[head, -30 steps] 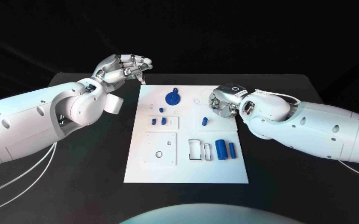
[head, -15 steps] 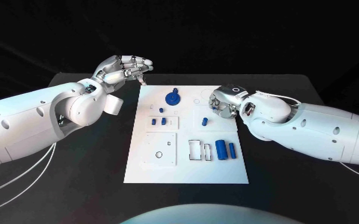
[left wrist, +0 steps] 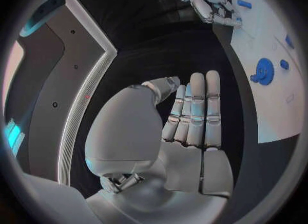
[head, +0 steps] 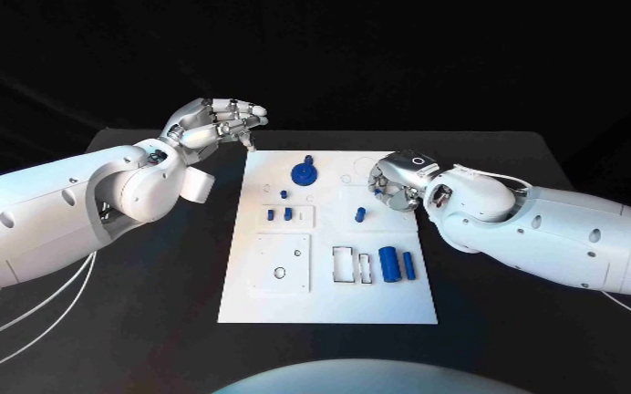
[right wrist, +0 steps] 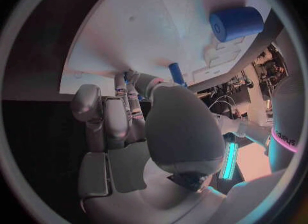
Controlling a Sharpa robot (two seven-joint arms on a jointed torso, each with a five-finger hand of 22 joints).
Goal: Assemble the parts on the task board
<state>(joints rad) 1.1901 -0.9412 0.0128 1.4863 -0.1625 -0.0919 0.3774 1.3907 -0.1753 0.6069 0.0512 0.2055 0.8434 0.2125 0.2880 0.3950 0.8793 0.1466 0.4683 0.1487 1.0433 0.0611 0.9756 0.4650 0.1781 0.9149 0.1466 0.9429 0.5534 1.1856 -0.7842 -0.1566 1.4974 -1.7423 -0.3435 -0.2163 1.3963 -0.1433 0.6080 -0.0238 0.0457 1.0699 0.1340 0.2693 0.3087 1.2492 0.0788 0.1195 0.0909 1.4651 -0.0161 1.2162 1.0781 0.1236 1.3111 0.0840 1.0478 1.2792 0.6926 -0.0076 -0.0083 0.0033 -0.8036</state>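
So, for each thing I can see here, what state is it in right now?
Left hand: holds nothing, above the table beside the far left corner of the task board.
Right hand: at the board's right edge, next to the small blue peg; appears to hold another small blue peg.
Blue gear: lies on the board.
Large blue cylinder: lies on its side.
Thin blue cylinder: lies beside it.

Board [head: 329, 294]: we see one.
Arms: we see two.
Hands: two, left [head: 217, 120] and right [head: 390, 184].
Blue parts: we count about seven, the gear [head: 304, 172] among them.
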